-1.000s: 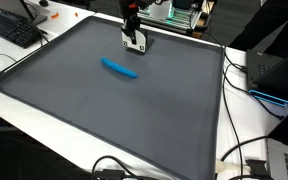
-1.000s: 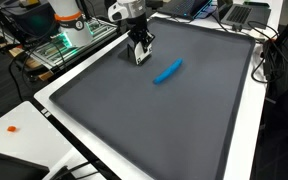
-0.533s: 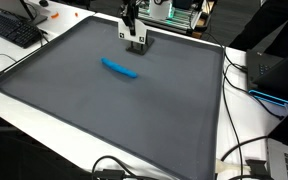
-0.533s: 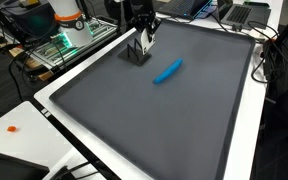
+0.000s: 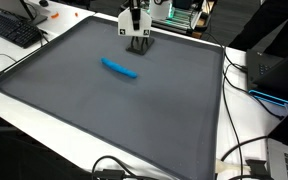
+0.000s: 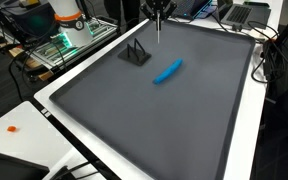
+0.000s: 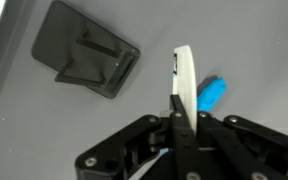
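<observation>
Entry, 1 arm, 3 views.

Landmark for all positions: the dark stand (image 5: 136,37), which sits on the grey mat (image 5: 104,110) near its far edge in both exterior views.

Gripper (image 6: 159,11): I have it up in the air to the side of the dark stand, not touching it. In the wrist view the 2 fingers (image 7: 162,135) are drawn narrow, pressed against the faces of a thin white card (image 7: 187,85). The grip is closed on that card.

White card: it hangs upright from the fingertips and is clear of the dark stand. In an exterior view it shows broadside (image 5: 133,18), just above the dark stand. In an exterior view it shows edge-on as a thin vertical line (image 6: 159,30), with its lower end off the mat and a little to the side of the dark stand (image 6: 134,53). In the wrist view the dark stand (image 7: 84,62) lies flat on the mat on 1 side of the card, with its slot empty.

Blue piece (image 5: 119,68): a short, elongated item lying flat on the mat, near the dark stand but apart from it, toward the middle of the mat. In the wrist view it (image 7: 211,93) peeks out from behind the card, on the side away from the dark stand. I cannot tell what it is.

Keyboard (image 5: 14,30): off the mat, well apart from the dark stand.
</observation>
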Controlling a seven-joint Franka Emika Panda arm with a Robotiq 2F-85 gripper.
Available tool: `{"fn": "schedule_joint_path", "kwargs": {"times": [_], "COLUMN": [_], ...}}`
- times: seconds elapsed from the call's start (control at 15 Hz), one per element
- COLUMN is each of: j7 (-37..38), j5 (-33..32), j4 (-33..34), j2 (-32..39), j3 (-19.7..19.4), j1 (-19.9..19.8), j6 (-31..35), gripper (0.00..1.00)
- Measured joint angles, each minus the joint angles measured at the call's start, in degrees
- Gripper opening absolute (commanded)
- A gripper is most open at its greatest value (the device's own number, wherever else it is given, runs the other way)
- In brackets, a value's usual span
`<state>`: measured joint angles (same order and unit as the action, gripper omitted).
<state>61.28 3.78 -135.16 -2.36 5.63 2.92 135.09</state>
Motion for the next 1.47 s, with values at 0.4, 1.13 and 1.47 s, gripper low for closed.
{"fn": "schedule_joint_path", "kwargs": {"times": [0.4,1.13,1.47], "j7": [-14.48,-43.5,-44.63], "j5": [-4.74,-6.37,-6.79], "j4": [7.72,14.82,15.25], "j2": [6.1,13.9,14.26], "j3": [0.0,-0.04,-0.06], "j1": [0.59,2.19,2.29], "j6": [-2.57,-4.96,-5.31], "gripper": [0.01,0.04,0.04]}}
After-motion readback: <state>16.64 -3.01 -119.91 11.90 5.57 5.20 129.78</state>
